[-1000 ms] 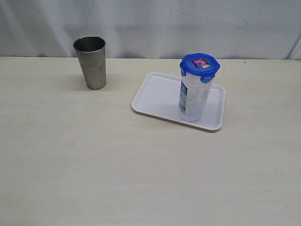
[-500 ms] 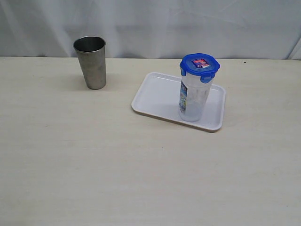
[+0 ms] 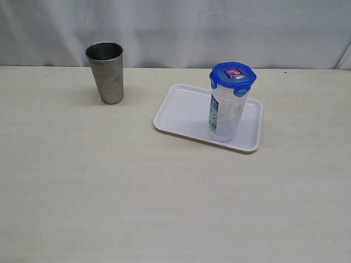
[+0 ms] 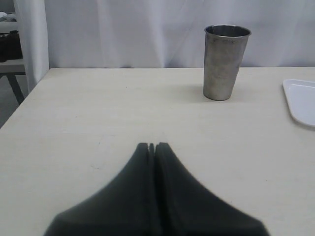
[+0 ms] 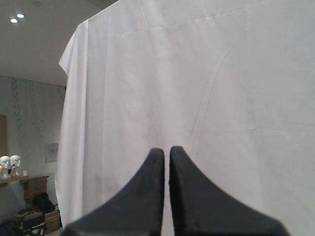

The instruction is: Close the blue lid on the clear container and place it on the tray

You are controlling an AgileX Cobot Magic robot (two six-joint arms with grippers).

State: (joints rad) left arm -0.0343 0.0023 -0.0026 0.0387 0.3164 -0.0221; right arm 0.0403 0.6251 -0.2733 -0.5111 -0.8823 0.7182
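The clear container stands upright on the white tray, near the tray's right front part. The blue lid sits on top of it with its flaps down. Neither gripper shows in the exterior view. In the left wrist view my left gripper is shut and empty, low over the bare table, with the tray's corner far off to one side. My right gripper is shut with nothing in it, pointing at a white curtain.
A grey steel tumbler stands upright at the back left of the table, also in the left wrist view as a tumbler. White curtain hangs behind the table. The table's side edge shows in the left wrist view.
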